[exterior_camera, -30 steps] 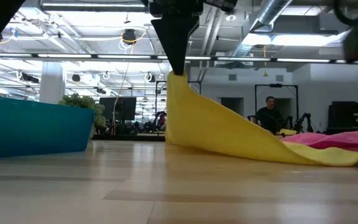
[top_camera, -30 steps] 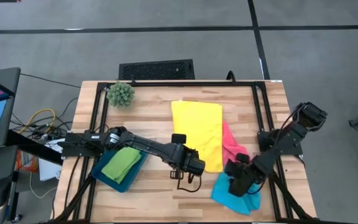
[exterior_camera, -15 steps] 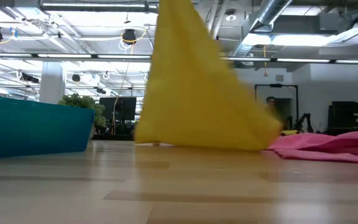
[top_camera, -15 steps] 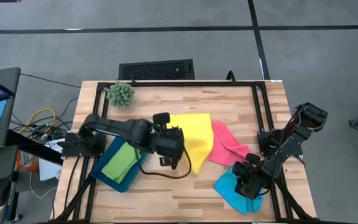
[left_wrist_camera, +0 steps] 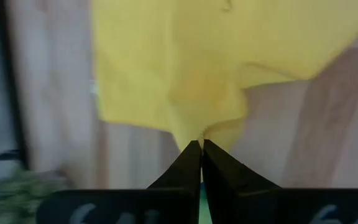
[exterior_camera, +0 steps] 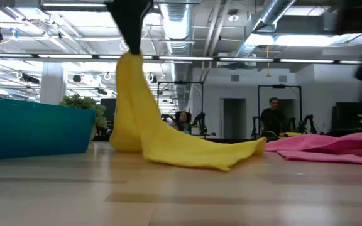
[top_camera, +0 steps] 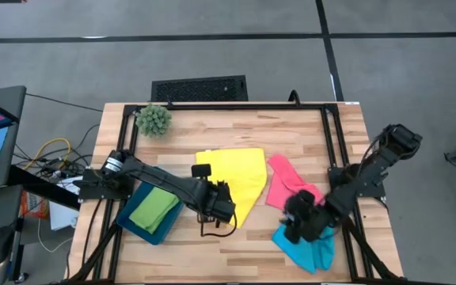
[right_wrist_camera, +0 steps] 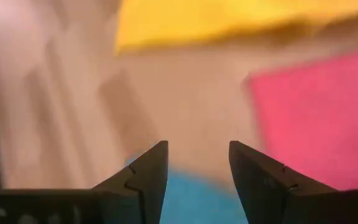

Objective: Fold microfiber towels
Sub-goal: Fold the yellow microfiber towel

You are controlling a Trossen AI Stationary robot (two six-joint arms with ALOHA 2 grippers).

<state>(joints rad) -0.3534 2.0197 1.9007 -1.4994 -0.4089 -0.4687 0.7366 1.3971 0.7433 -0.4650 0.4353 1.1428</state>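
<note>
The yellow towel [top_camera: 234,176] is held by one corner in the closed jaws of the left gripper [top_camera: 222,207], its length trailing away from them across the table toward the open, empty right gripper [top_camera: 293,224].
</note>
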